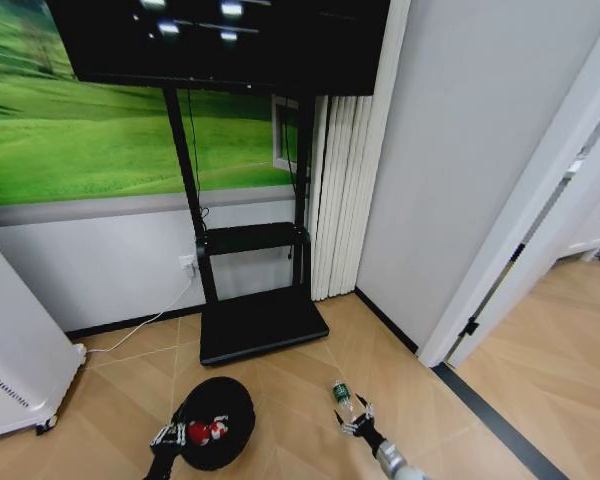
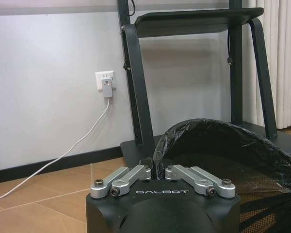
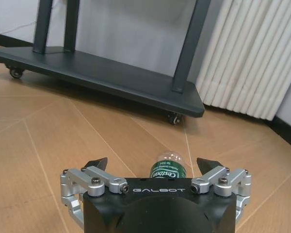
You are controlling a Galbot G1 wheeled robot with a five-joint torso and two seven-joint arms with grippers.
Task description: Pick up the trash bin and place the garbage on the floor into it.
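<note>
— Left gripper (image 1: 167, 436): how is it set?
— Its fingers are clamped on the rim of the trash bin (image 1: 224, 412), where two red-and-white items (image 1: 207, 431) are seen inside.
— And the right gripper (image 1: 355, 418)?
— Its jaws are spread around the bottle (image 1: 341, 393), which is lying on the floor (image 1: 280, 400) near the TV stand (image 1: 260, 322).

I am reading "GALBOT" on both my left gripper (image 2: 156, 171) and right gripper (image 3: 154, 167), and "Cestbon" on the bottle (image 3: 168, 168).
</note>
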